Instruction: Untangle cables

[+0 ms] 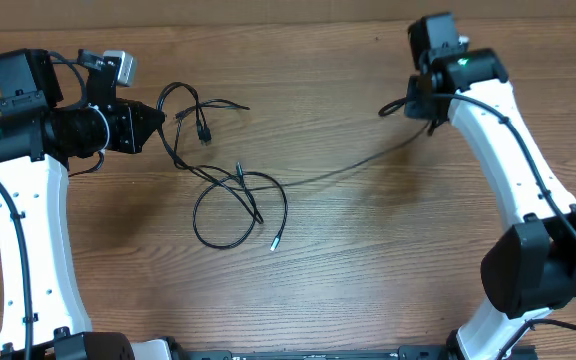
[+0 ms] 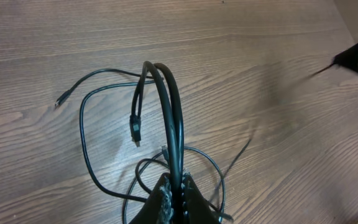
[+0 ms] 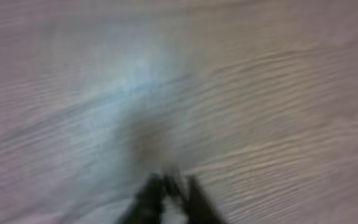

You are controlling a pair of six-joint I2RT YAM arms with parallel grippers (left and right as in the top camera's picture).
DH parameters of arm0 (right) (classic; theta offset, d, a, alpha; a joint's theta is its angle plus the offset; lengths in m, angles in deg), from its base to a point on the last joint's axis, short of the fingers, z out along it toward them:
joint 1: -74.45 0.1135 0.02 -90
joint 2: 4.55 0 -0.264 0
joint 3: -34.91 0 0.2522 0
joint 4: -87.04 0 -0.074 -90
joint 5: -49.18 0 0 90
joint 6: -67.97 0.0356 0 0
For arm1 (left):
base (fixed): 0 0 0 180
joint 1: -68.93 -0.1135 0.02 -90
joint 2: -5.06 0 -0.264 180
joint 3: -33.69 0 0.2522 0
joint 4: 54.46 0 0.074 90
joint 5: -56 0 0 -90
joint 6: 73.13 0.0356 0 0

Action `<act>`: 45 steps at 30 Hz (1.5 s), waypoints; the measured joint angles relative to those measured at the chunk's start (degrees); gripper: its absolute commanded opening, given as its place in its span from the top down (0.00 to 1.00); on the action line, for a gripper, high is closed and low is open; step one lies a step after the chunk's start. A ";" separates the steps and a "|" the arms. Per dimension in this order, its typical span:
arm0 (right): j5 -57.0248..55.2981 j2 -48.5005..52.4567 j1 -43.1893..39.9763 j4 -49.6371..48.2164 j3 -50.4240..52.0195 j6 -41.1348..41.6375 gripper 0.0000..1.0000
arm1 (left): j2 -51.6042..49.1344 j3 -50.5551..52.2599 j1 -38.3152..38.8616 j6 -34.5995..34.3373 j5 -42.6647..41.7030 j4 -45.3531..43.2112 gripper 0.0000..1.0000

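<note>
White links (image 1: 28,250), black joints (image 1: 543,265), green lights (image 1: 462,62), ribbed dark fingers (image 2: 159,202)

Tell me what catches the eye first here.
The black cables lie in a loose tangle of loops mid-table. The left gripper pinches an arched strand at the tangle's left edge. One long strand runs right toward the right gripper, whose wrist view is too blurred to read.

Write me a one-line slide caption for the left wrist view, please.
Left gripper shut on a doubled black cable arching above the wooden table, more strands looped below.
</note>
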 measured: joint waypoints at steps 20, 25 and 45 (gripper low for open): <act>38.86 -0.02 12.44 5.25 -3.72 -22.43 0.00 | 0.00 0.00 0.02 0.00 0.00 0.00 0.96; 39.28 -0.02 21.11 0.33 -1.20 -27.32 0.00 | -0.02 0.00 0.00 0.00 0.02 0.02 0.96; 53.72 -0.02 33.40 -28.65 18.43 -33.59 0.06 | -0.02 0.00 0.02 0.00 0.00 0.15 0.96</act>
